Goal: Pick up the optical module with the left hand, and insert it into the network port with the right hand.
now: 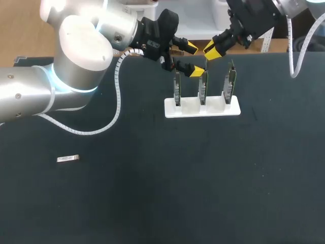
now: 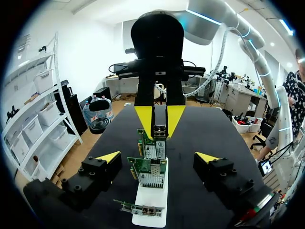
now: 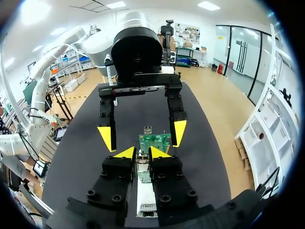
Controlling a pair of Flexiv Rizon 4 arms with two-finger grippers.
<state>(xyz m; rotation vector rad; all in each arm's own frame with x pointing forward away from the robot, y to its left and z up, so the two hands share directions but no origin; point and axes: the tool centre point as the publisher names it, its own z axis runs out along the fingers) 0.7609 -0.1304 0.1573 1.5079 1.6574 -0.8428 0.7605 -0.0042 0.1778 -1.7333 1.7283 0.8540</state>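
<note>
R end effector (image 3: 142,151), optical module (image 3: 141,163) clamped inside

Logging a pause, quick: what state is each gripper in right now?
Left gripper: open, holding nothing.
Right gripper: closed on the optical module.

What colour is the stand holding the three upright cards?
White stand; head view shows it best.

The left gripper (image 1: 193,60) and right gripper (image 1: 212,50) are crowding together over the upright cards (image 1: 202,87). Open mat (image 1: 177,178) is surrounding the loose module (image 1: 67,159).
</note>
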